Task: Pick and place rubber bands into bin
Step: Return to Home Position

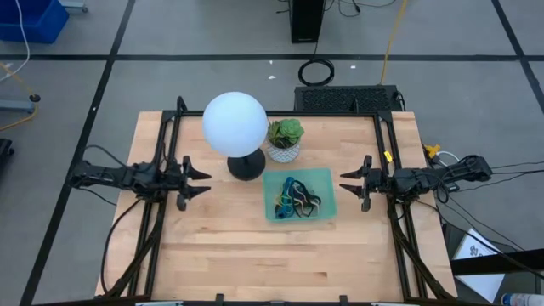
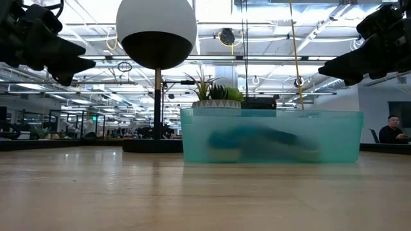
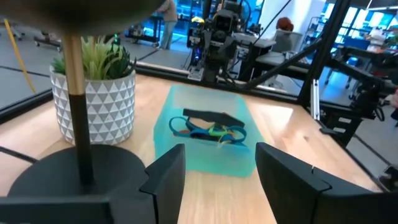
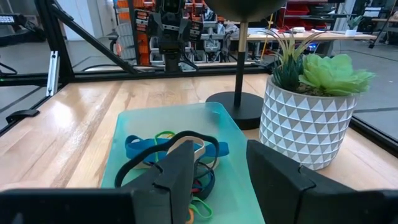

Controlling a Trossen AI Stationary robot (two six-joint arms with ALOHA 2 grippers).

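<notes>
Rubber bands [image 1: 297, 199] piled in the mint-green bin [image 1: 326, 178] on the surface [image 1: 255, 255], just beside the plant pot [image 1: 284, 152]; left gripper [image 1: 209, 181] and right gripper [image 1: 342, 182] off to either side, fingers [image 3: 166, 177] spread, empty.

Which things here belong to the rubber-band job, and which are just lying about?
Job: coloured rubber bands, lying in the shallow translucent mint-green plastic bin; left gripper and right gripper, both open, either side of the bin.
Lying about: white globe lamp on a black base; white patterned plant pot; black cable coil on the floor.
</notes>
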